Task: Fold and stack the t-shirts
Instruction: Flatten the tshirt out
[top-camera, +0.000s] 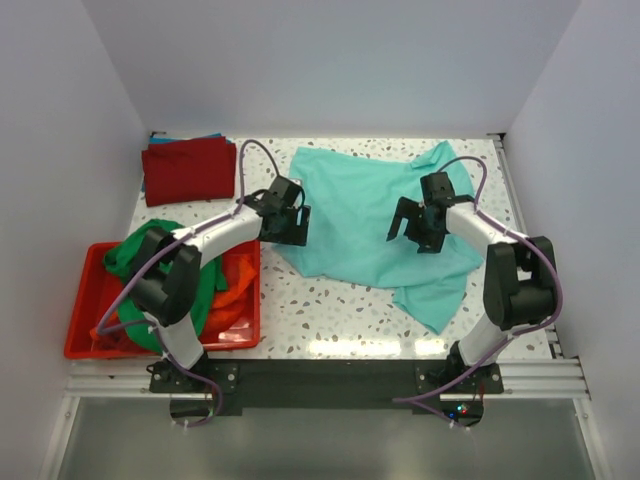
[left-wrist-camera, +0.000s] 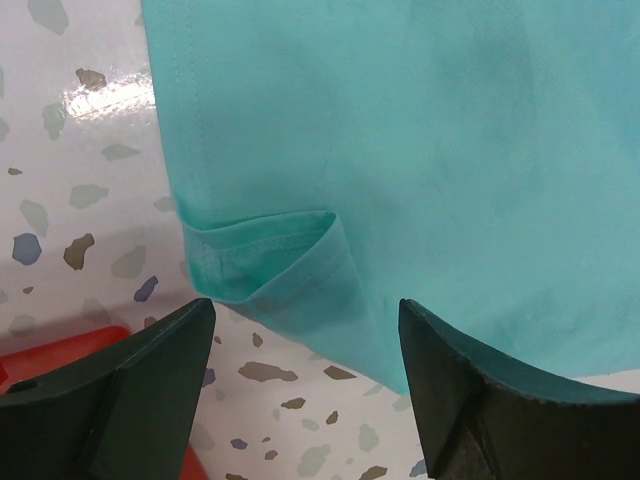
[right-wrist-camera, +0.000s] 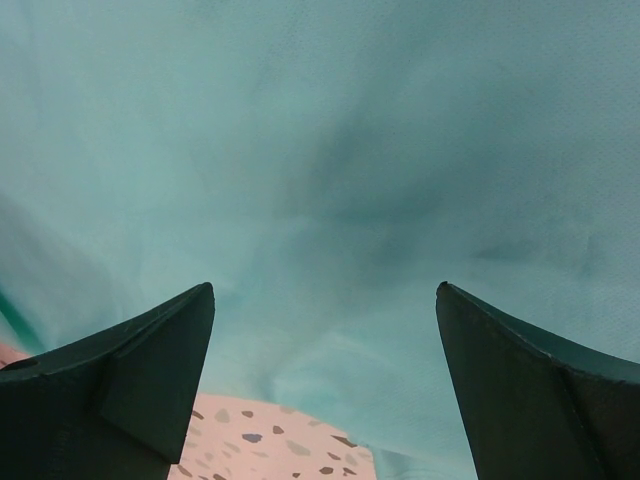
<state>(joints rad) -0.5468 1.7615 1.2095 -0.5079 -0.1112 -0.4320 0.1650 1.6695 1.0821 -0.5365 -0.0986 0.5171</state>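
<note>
A teal t-shirt (top-camera: 370, 215) lies spread and rumpled across the middle of the table. My left gripper (top-camera: 290, 225) hovers at its left edge, open, with nothing between the fingers. In the left wrist view a turned-over hem corner (left-wrist-camera: 270, 265) lies just ahead of the open gripper (left-wrist-camera: 305, 320). My right gripper (top-camera: 415, 230) hangs open over the shirt's right half. The right wrist view shows teal cloth (right-wrist-camera: 330, 150) beyond the empty gripper (right-wrist-camera: 325, 300). A dark red t-shirt (top-camera: 190, 168) lies folded at the back left on a blue one (top-camera: 160, 138). Green (top-camera: 150, 250) and orange (top-camera: 235, 285) t-shirts are heaped in the bin.
A red plastic bin (top-camera: 85, 330) stands at the front left, partly off the speckled table (top-camera: 330, 320). White walls close in the back and both sides. A metal rail runs along the near edge by the arm bases.
</note>
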